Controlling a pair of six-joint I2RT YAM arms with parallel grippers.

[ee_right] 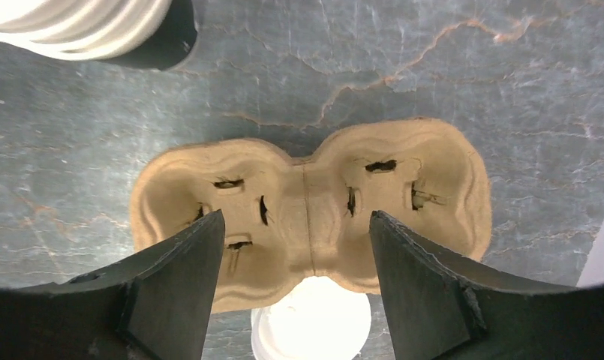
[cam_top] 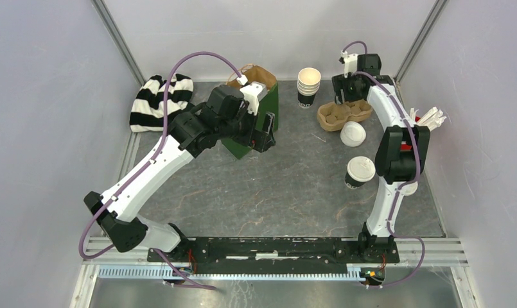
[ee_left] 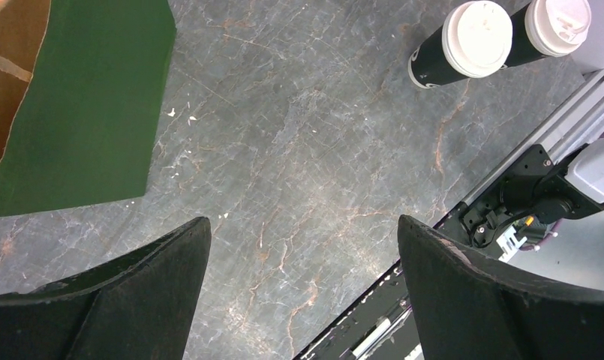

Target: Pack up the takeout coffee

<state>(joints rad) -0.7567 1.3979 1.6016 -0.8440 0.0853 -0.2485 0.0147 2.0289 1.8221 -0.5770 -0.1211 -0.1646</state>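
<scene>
Two takeout coffee cups, dark with white lids, stand on the right of the table. One (cam_top: 359,171) is by the right arm's elbow. The other (cam_top: 353,133) stands just in front of a brown two-cup cardboard carrier (cam_top: 343,114). Both show in the left wrist view (ee_left: 475,37) (ee_left: 557,24). My right gripper (cam_top: 345,90) is open and empty, hovering over the carrier (ee_right: 314,187), with one white lid (ee_right: 314,322) below it. My left gripper (cam_top: 264,131) is open and empty beside the green paper bag (cam_top: 259,112), over bare table (ee_left: 305,225).
A stack of unlidded cups (cam_top: 308,86) stands left of the carrier and shows in the right wrist view (ee_right: 81,30). White stirrers (cam_top: 431,118) lie at the right wall. A black-and-white striped cloth (cam_top: 160,101) lies at the back left. The green bag's wall (ee_left: 81,112) shows in the left wrist view.
</scene>
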